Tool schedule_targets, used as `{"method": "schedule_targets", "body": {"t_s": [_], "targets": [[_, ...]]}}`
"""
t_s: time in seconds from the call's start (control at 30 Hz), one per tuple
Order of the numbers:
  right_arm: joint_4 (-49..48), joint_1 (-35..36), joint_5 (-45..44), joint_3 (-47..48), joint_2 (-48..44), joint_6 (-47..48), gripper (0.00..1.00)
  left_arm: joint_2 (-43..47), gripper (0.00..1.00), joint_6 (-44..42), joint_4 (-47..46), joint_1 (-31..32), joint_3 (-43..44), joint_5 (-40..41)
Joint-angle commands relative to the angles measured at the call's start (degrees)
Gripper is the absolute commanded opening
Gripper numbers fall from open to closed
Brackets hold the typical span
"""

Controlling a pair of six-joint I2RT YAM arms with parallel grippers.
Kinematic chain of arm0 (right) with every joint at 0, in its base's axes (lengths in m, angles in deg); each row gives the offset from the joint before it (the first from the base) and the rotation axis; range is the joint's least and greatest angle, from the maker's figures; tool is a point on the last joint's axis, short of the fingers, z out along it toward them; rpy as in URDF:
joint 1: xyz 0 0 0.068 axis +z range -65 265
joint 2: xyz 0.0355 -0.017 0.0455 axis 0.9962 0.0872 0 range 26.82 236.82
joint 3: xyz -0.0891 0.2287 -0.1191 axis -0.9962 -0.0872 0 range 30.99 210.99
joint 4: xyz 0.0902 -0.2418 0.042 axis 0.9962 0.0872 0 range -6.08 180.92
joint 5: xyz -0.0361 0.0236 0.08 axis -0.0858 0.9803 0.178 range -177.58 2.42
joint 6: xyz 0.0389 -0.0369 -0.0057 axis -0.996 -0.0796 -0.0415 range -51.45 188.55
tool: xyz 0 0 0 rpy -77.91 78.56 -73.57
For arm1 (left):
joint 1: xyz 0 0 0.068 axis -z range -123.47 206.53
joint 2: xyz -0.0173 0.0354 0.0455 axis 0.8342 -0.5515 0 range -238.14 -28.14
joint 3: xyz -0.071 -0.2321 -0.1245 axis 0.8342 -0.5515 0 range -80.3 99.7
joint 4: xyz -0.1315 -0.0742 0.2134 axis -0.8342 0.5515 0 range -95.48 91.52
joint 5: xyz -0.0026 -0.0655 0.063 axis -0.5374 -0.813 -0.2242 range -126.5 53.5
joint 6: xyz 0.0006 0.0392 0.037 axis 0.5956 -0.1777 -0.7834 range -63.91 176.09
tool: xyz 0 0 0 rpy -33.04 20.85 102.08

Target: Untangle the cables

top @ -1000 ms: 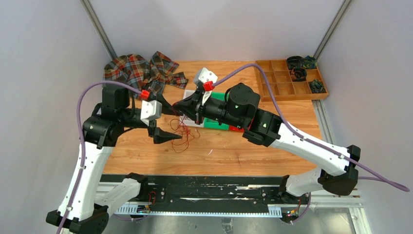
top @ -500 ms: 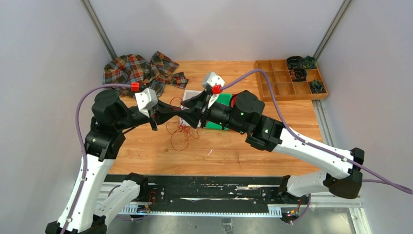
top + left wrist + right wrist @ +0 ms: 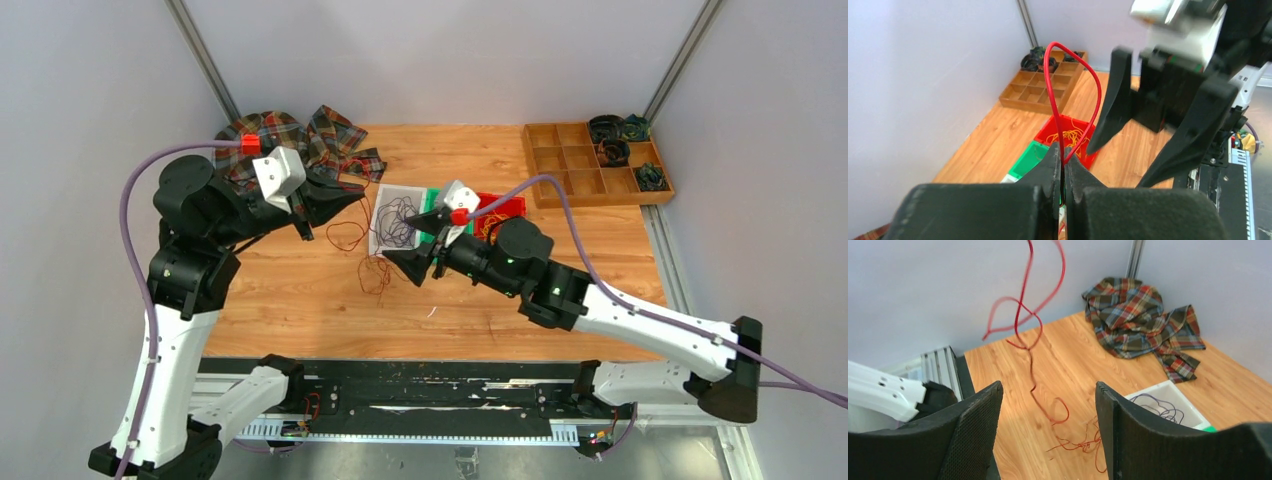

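Left gripper (image 3: 1063, 150) is clamped on the dark red cable (image 3: 1050, 80), its loop standing up past my fingertips. In the last half second I've drawn it back from my right gripper (image 3: 412, 245), which now sits ahead and lower, jaws apart, holding nothing. The strand trails beneath to the table. Red looks to be separating; the purple cables (image 3: 398, 215) lie beyond in the white bin (image 3: 380, 247).
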Motion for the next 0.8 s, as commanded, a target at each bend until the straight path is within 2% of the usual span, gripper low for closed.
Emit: {"method": "schedule_targets", "body": {"t_s": [0.0, 0.33, 0.77], "targets": [[-5.26, -0.63, 3.17, -1.59, 3.94, 3.71, 0.68, -0.82, 0.0, 2.1, 2.06, 0.32, 4.37, -1.74], [-10.7, -0.57, 2.82, 4.09, 14.89, 4.0, 0.67, -1.97, 0.01, 3.01, 4.13, 0.3, 11.2, -2.71], [-21.75, -0.81, 1.83, -1.94, 26.86, -4.13, 0.61, -8.04, 0.01, 8.81, -1.39, 0.32, 28.91, -0.7]]}}
